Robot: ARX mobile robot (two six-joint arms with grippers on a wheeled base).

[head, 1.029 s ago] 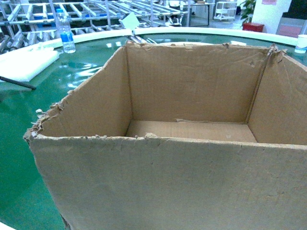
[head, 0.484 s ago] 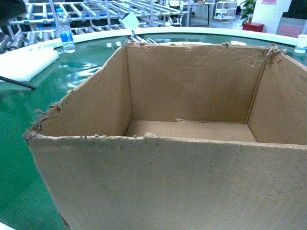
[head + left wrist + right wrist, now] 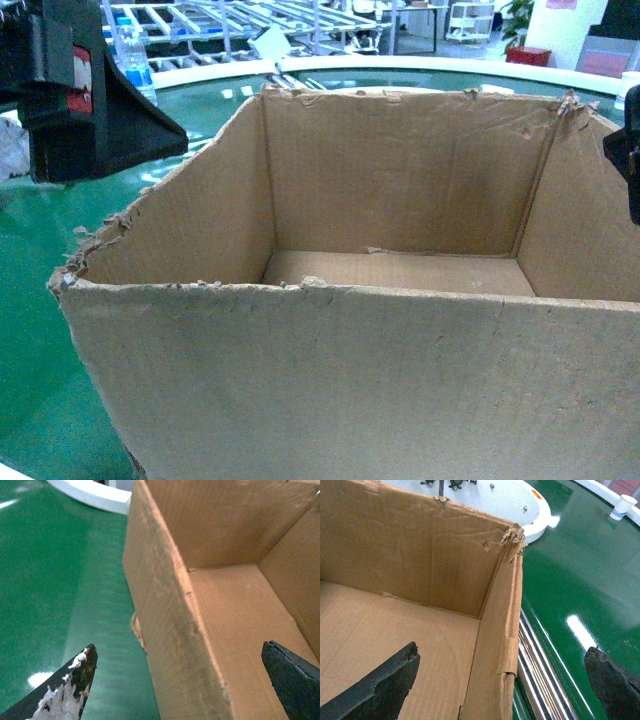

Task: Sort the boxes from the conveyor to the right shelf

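A large brown corrugated cardboard box [image 3: 400, 330] with ragged, torn top edges and no flaps was seen filling most of the head view, standing open-topped on the glossy green conveyor belt [image 3: 40, 300]. The curved white rim [image 3: 400, 64] of the belt was visible behind it, in the upper part of the frame, and silver steel racks [image 3: 250, 20] were visible beyond that rim, along the top.

The left gripper [image 3: 180, 680] was seen in the left wrist view spread wide — one dark fingertip [image 3: 82, 667], smeared with white residue, at the lower left over the green belt, the other at the lower right edge over the inside of the box, so that the box's left wall was straddled between them. No contact with the cardboard could be made out. In the head view, the arm's black body was seen at the upper left.

The right gripper [image 3: 502, 672] was likewise held wide: one fingertip [image 3: 390, 680] at the lower left over the box floor, the other at the lower right over the belt, with the right wall and its torn corner lying between. A paper cup [image 3: 623, 507] was seen at the upper right, and a water bottle [image 3: 135, 65] at the upper left of the head view.
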